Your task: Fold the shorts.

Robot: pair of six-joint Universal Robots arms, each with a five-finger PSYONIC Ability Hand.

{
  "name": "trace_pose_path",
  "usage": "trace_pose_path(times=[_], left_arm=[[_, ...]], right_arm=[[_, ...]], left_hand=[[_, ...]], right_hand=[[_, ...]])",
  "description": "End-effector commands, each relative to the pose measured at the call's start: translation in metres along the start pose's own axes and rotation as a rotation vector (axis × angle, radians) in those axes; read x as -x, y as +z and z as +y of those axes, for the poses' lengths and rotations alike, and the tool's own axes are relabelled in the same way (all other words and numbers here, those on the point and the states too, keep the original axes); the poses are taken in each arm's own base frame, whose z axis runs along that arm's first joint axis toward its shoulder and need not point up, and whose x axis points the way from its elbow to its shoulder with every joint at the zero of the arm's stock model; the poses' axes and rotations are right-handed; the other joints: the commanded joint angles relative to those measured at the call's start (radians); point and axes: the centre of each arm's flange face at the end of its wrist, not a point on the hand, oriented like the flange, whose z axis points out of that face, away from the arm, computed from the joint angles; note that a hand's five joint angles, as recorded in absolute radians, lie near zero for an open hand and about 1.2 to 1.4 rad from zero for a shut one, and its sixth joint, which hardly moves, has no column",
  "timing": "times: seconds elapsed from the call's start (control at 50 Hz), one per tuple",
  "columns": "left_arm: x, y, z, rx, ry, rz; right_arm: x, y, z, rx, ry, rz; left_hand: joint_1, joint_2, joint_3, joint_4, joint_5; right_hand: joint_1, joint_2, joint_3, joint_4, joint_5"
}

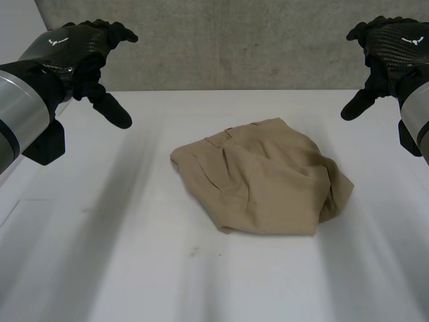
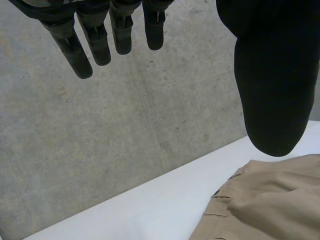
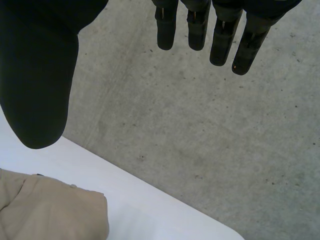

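Note:
Tan shorts (image 1: 265,180) lie bunched in a loose heap on the middle of the white table (image 1: 134,268). High above the table's far left, well clear of the cloth, my left hand (image 1: 80,50) hangs open with straight fingers (image 2: 82,52) and thumb (image 2: 272,85). My right hand (image 1: 389,47) hangs open in the same way above the far right, its fingers (image 3: 222,42) and thumb (image 3: 37,95) spread. A corner of the shorts (image 2: 265,200) lies beyond the left thumb; another edge of the shorts (image 3: 50,210) sits under the right thumb.
A grey concrete floor shows beyond the table's far edge. White table surface runs all round the shorts, widest at the front.

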Motion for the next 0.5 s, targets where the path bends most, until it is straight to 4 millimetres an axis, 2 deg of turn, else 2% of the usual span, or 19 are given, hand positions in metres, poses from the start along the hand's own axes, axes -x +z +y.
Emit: trace_pose_path(times=[0.02, 0.14, 0.22, 0.3, 0.32, 0.38, 0.4, 0.46, 0.5], left_arm=[[-0.001, 0.000, 0.002, -0.010, 0.000, 0.002], [-0.001, 0.005, 0.005, -0.036, 0.002, 0.002], [-0.002, 0.012, 0.010, -0.079, 0.007, 0.007], [-0.003, 0.023, 0.028, -0.103, 0.037, 0.013], [-0.004, 0.030, 0.042, -0.088, 0.074, 0.027], [-0.009, 0.038, 0.063, -0.067, 0.149, 0.069], [-0.012, 0.044, 0.077, -0.056, 0.208, 0.099], [-0.019, 0.052, 0.098, -0.037, 0.293, 0.147], [-0.027, 0.061, 0.123, 0.002, 0.373, 0.185]], right_arm=[[0.001, 0.000, 0.001, 0.002, -0.003, -0.006], [0.004, 0.000, 0.001, 0.000, -0.006, -0.028], [0.013, -0.002, 0.006, 0.019, -0.065, -0.103], [0.027, -0.011, 0.032, 0.118, -0.196, -0.249], [0.030, -0.014, 0.046, 0.166, -0.236, -0.298], [0.035, -0.020, 0.067, 0.219, -0.269, -0.352], [0.036, -0.024, 0.079, 0.241, -0.278, -0.374], [0.038, -0.027, 0.096, 0.263, -0.285, -0.384], [0.038, -0.029, 0.106, 0.275, -0.283, -0.384]], left_hand=[[-0.032, -0.029, -0.035, -0.029, -0.040], [-0.032, -0.029, -0.035, -0.029, -0.040], [-0.032, -0.029, -0.035, -0.029, -0.040], [-0.032, -0.029, -0.035, -0.029, -0.040], [-0.032, -0.029, -0.035, -0.029, -0.040], [-0.032, -0.029, -0.035, -0.029, -0.040], [-0.032, -0.029, -0.035, -0.029, -0.040], [-0.026, -0.022, -0.029, -0.022, -0.034], [-0.020, -0.016, -0.023, -0.016, -0.028]], right_hand=[[-0.023, -0.042, -0.038, -0.054, -0.055], [-0.023, -0.042, -0.038, -0.054, -0.055], [-0.023, -0.042, -0.038, -0.054, -0.055], [-0.023, -0.042, -0.038, -0.054, -0.055], [-0.023, -0.042, -0.038, -0.054, -0.055], [-0.023, -0.042, -0.038, -0.054, -0.055], [-0.023, -0.042, -0.038, -0.054, -0.055], [-0.023, -0.042, -0.038, -0.054, -0.055], [-0.023, -0.042, -0.038, -0.054, -0.055]])
